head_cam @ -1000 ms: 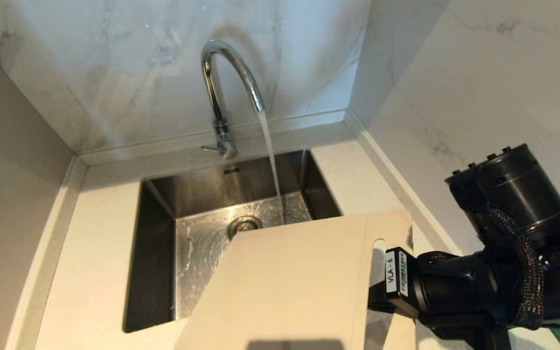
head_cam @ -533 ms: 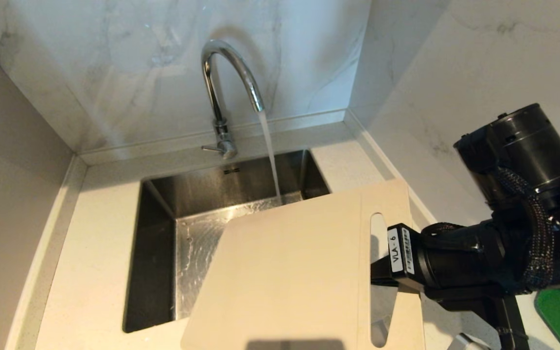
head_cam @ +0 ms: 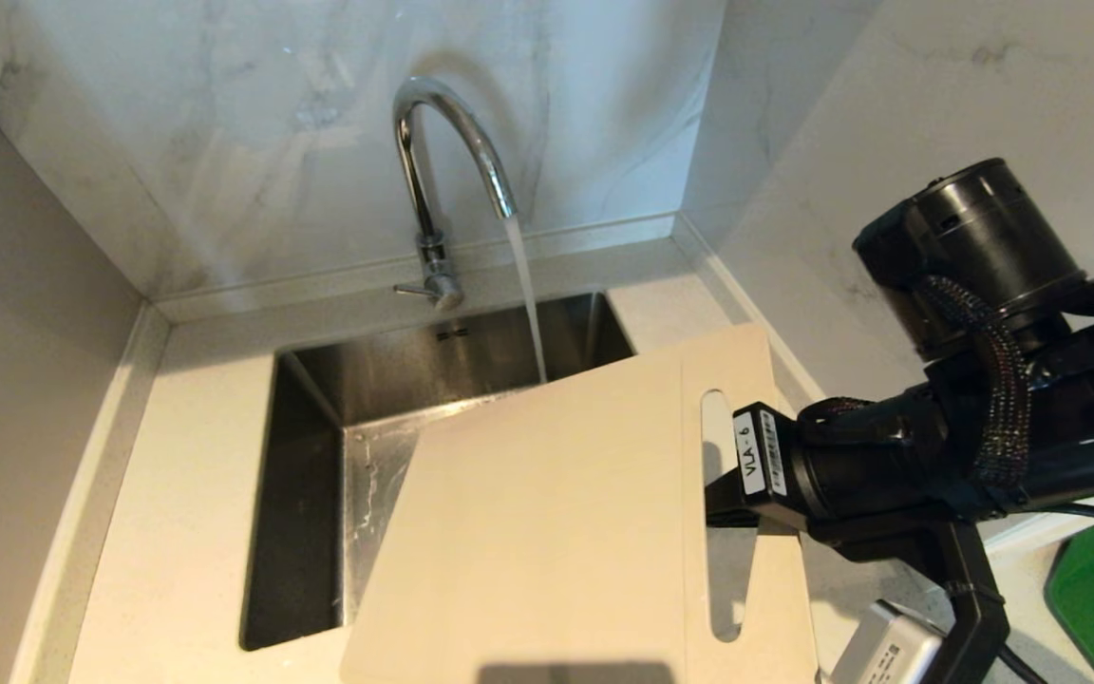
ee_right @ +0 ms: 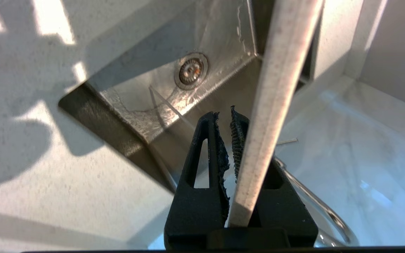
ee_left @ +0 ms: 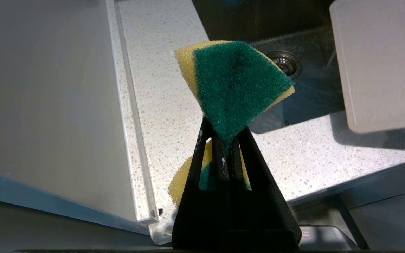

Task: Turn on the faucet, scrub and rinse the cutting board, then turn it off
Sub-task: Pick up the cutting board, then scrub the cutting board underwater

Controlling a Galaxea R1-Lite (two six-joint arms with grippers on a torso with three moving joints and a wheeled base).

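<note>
Cutting board (head_cam: pixel 547 513): cream, rounded corners, handle slot.

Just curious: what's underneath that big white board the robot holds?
Under the cutting board lies the steel sink, its drain visible only from the wrist views. The sink's near right part stays covered.

The faucet (head_cam: pixel 443 180) stands at twelve o'clock behind the sink (head_cam: pixel 305 456). The cutting board (head_cam: pixel 547 522) hangs over the sink's four o'clock corner, my right gripper (head_cam: pixel 723 499) at its three o'clock edge.
</note>
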